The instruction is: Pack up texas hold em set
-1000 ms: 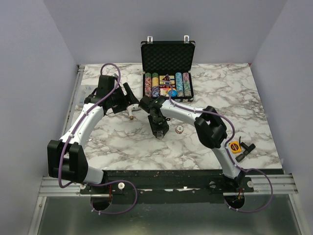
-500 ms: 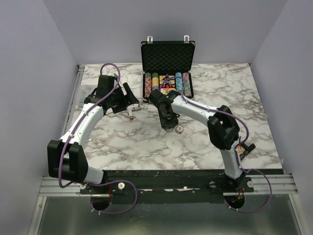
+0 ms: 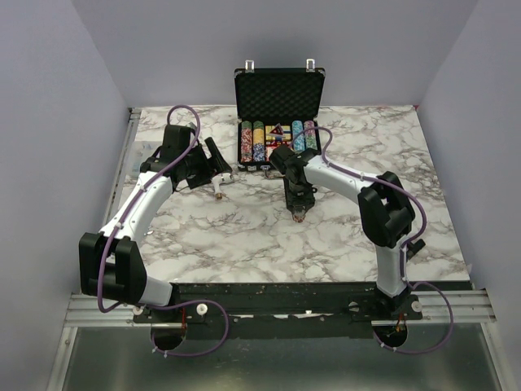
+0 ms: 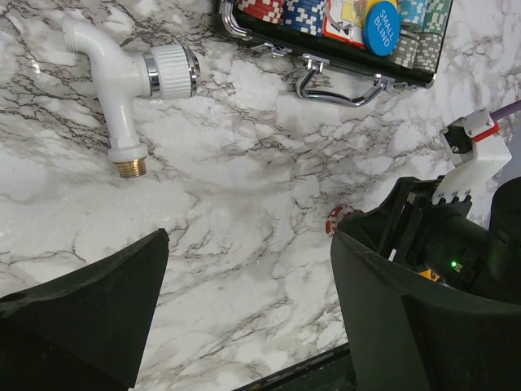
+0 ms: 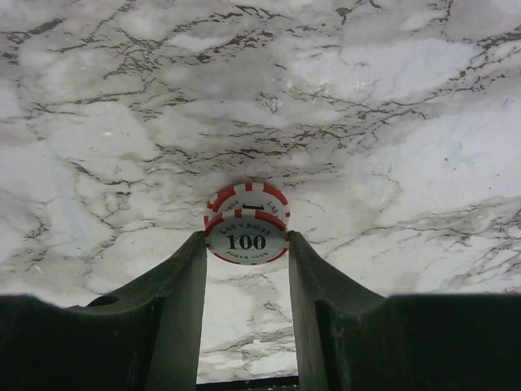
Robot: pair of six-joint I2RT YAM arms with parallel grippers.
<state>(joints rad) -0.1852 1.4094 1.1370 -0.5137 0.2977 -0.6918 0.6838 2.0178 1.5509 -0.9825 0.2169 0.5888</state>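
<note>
The black briefcase [image 3: 279, 91] stands open at the table's far side, its foam lid upright. Its tray holds multicoloured chip rows [image 3: 259, 140], and a blue disc [image 4: 380, 26] lies among them. A red-and-white poker chip [image 5: 247, 238] marked 100 is held just above the marble in front of the case. My right gripper [image 5: 247, 236] points down over the chip, and its fingertips press against the chip's two edges. A second red-and-white rim shows just beyond the chip; it is another chip, lying on the marble. My left gripper [image 4: 248, 244] hovers open over bare marble, left of the case.
A white plastic tap fitting [image 4: 122, 81] with a brass thread lies on the marble just beyond my left gripper. The case's chrome handle [image 4: 338, 81] faces the arms. Grey walls enclose the table on three sides.
My right arm has swung to the right, bringing its gripper from left of the poker chip on the marble to directly over it, with the fingers around the chip marked 100. The left arm has not moved.
</note>
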